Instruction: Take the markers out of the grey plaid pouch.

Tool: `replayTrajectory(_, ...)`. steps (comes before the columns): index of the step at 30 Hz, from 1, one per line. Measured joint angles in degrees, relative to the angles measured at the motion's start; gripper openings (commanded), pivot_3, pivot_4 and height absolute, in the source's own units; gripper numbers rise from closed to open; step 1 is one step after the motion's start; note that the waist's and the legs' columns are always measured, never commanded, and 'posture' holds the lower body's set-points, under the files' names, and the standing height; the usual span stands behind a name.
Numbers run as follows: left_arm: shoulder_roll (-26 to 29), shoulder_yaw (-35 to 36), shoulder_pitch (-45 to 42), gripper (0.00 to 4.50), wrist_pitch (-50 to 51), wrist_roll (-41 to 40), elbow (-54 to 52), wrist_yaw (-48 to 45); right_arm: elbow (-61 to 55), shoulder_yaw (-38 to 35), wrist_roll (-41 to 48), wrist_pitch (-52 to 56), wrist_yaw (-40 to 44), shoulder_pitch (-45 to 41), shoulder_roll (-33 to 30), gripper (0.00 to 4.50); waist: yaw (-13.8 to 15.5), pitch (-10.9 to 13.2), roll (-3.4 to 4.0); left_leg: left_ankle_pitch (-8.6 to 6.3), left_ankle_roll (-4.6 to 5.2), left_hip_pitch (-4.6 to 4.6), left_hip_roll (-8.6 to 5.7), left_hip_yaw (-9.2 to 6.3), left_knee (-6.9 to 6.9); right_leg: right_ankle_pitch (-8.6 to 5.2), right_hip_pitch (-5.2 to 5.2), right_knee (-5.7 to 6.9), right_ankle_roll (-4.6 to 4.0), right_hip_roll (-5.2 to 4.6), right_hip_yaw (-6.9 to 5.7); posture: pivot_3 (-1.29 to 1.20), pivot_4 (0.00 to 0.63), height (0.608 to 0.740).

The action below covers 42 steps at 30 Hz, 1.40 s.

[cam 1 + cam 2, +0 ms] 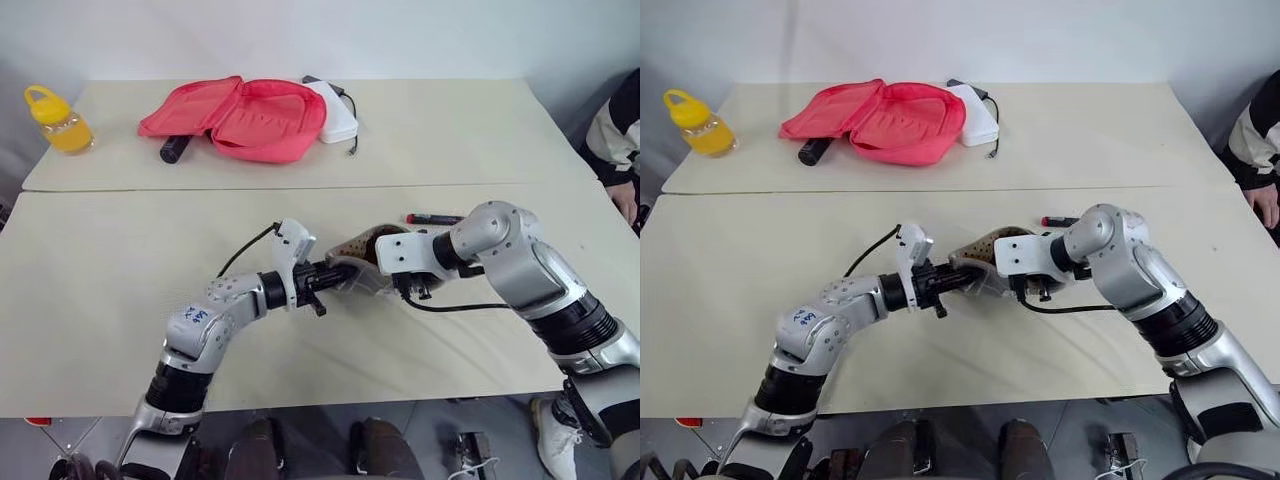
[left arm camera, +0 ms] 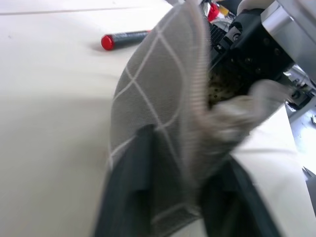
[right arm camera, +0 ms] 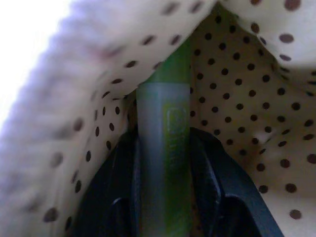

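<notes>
Reaching into the open mouth of the grey plaid pouch [image 1: 352,268], the right gripper [image 3: 165,207] pinches the green marker [image 3: 165,148] between its two black fingers, the tan dotted lining folding around it. The left gripper [image 2: 187,197] is opening around the pouch's outer fabric at the opposite end, its fingers either side of the cloth; a hold here would probably brace the pouch just above the near table [image 1: 100,300] so that the marker can slide out without dragging the pouch along. The dark marker with red ends [image 1: 433,218] lies on that table just beyond the right arm, already outside the pouch. On the far table rest a pink-red case [image 1: 245,118], a black cylinder [image 1: 174,149] and a yellow bottle [image 1: 57,121].
</notes>
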Motion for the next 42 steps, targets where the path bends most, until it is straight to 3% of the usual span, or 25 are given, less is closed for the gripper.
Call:
replayTrajectory(2, 1.7, 0.0, 0.1, 2.34, 0.0, 0.0, -0.2, -1.3, -0.5, 0.0, 0.0, -0.2, 0.1, 0.0, 0.0, 1.03, 0.0, 0.0, 0.0, 0.0, 0.0, 0.0, 0.01, 0.0, 0.0, 0.0, -0.01, 0.01, 0.0, 0.0, 0.0, 0.0, 0.15, 0.74)
replayTrajectory(13, 9.3, -2.7, -1.0, 2.34, -8.3, 7.1, -3.5, -6.5, -0.5, 0.0, 0.0, -0.4, 0.1, -0.1, 0.0, 1.03, 0.0, 0.0, 0.0, 0.0, 0.0, -0.01, -0.01, 0.05, 0.0, 0.0, -0.01, -0.02, 0.0, 0.0, 0.0, 0.0, 0.15, 0.74)
replayTrajectory(25, 8.4, 1.3, -0.4, 2.34, -5.0, 2.2, -5.9, -7.9, -0.5, 0.1, 0.0, -0.4, 0.1, -0.1, 0.0, 1.03, 0.0, 0.0, 0.01, 0.0, 0.0, -0.01, 0.0, 0.03, 0.01, 0.0, -0.01, 0.01, 0.0, 0.0, 0.0, 0.0, 0.15, 0.74)
replayTrajectory(32, 8.3, 2.5, 1.0, 0.16, -4.8, 0.9, -7.2, -8.2, -0.4, 0.1, 0.0, -0.4, -0.1, -0.1, 0.1, 1.03, 0.0, 0.0, 0.0, 0.0, 0.0, -0.01, 0.0, 0.03, 0.02, 0.0, -0.01, 0.02, 0.0, 0.0, 0.0, 0.0, 0.15, 0.74)
replayTrajectory(42, 8.4, 1.4, 1.5, 0.0, -8.5, 3.8, -7.2, -8.5, -0.4, -0.4, 0.9, -0.5, -0.7, -0.4, 1.1, 1.03, 0.0, 0.0, 0.01, 0.0, 0.0, -0.01, 0.0, 0.04, 0.03, 0.0, -0.01, 0.03, 0.0, 0.01, 0.0, 0.0, 0.15, 0.74)
